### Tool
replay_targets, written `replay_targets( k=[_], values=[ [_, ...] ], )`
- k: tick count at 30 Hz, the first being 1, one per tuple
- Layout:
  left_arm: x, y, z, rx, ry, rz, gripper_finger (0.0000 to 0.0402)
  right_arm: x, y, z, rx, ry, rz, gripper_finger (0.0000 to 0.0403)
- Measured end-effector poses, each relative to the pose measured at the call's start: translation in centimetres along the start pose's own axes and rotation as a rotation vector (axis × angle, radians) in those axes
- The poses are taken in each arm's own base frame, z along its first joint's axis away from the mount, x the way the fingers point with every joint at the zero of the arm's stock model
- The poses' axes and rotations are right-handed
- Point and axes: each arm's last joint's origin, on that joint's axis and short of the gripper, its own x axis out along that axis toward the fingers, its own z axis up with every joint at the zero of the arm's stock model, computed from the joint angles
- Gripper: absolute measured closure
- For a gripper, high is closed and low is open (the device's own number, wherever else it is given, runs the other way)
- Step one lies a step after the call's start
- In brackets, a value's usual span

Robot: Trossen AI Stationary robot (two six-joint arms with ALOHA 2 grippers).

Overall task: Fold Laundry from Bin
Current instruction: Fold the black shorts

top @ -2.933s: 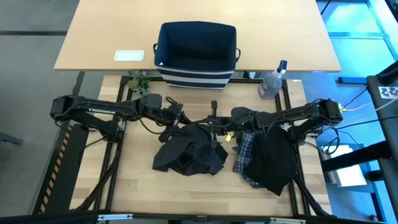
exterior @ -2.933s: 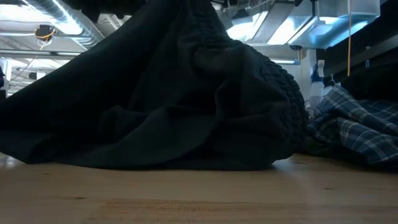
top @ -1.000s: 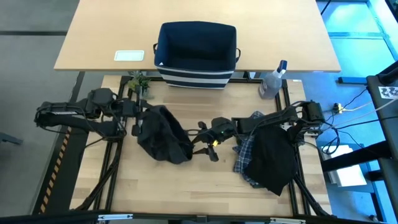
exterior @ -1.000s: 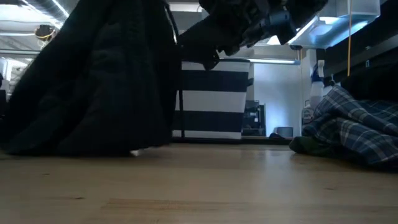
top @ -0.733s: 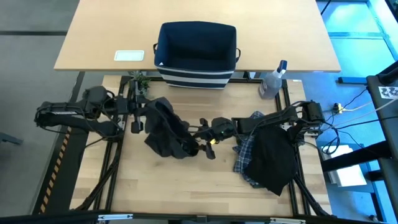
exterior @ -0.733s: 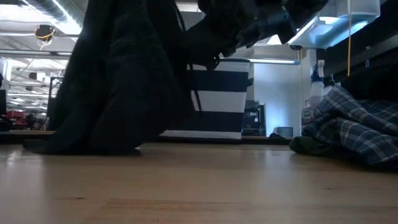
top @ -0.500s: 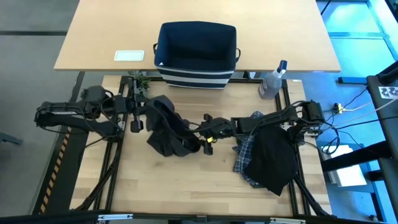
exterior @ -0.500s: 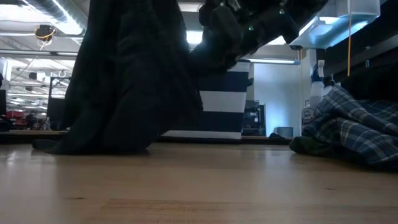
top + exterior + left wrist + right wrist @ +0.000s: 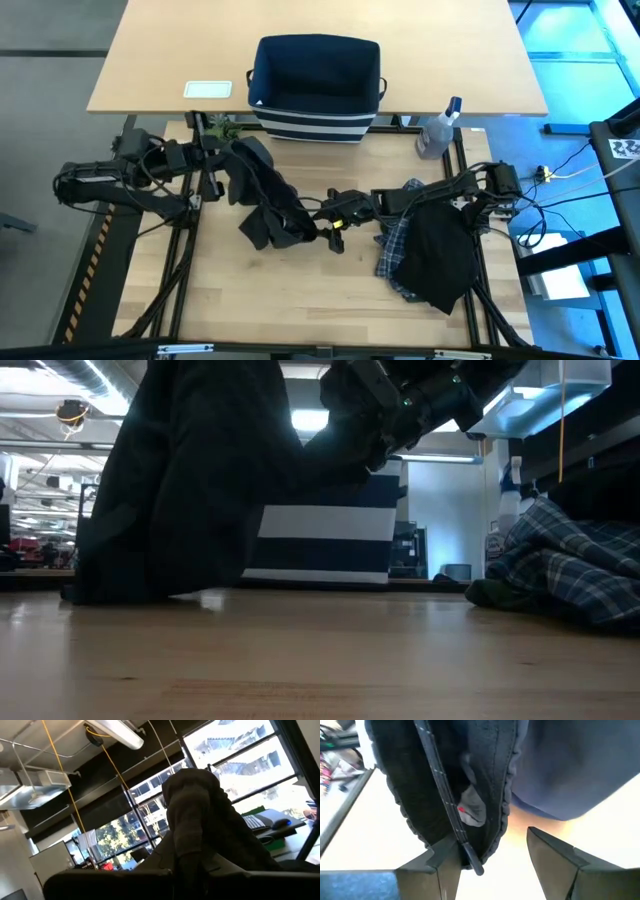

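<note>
The left gripper (image 9: 222, 170) is clamped on the black garment (image 9: 265, 205), lifted near the table's (image 9: 300, 300) left rear; the right gripper (image 9: 325, 225) stands spread at its lower hem; the plaid shirt (image 9: 395, 240) lies to the right; the bin (image 9: 316, 85) sits behind.

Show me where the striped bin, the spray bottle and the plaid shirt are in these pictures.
bin (image 9: 318, 125): high view, on its white-striped front wall.
spray bottle (image 9: 437, 135): high view, on its clear body.
plaid shirt (image 9: 560, 565): low view, on the checked cloth bunched on the table.
</note>
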Motion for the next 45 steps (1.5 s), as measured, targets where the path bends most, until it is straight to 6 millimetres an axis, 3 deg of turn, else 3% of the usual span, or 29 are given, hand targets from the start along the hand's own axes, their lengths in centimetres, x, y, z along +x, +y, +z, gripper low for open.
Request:
replay_targets(
  k=[7,10,14,18,23,31,35,40,45],
  values=[
    [0.0,0.3,0.5,-0.003,-0.008,0.025,0.0389,0.0,0.2,0.8,0.017,-0.075,0.052,0.0203],
    [0.0,0.3,0.5,-0.002,-0.005,0.024,0.0389,0.0,0.3,0.8,0.011,-0.072,0.072,0.0259],
    [-0.1,0.4,0.4,-0.002,0.001,0.036,0.0389,-0.2,0.1,0.7,-0.008,-0.048,0.113,0.0378],
    [-0.2,0.4,0.4,0.0,0.02,0.044,0.0389,-1.6,-0.5,1.2,-0.003,-0.011,0.079,0.0385],
    [-0.3,0.2,-0.2,0.009,0.091,0.035,0.0389,-6.3,-1.3,3.0,-0.038,-0.005,-0.06,0.0393],
    [-0.9,-0.1,-1.1,0.033,0.217,0.028,0.0388,-17.7,-1.9,6.4,-0.083,-0.194,-0.302,0.0397],
    [-0.9,0.0,-1.1,0.04,0.228,0.06,0.0388,-22.4,-2.1,7.1,-0.09,-0.326,-0.367,0.0398],
    [-0.9,0.2,-1.0,0.09,0.228,0.096,0.0388,-25.9,-2.3,8.5,-0.1,-0.418,-0.415,0.0398],
    [-0.4,0.4,-0.8,0.181,0.219,0.137,0.0388,-27.1,-2.0,10.6,-0.161,-0.44,-0.45,0.0398]
  ],
)
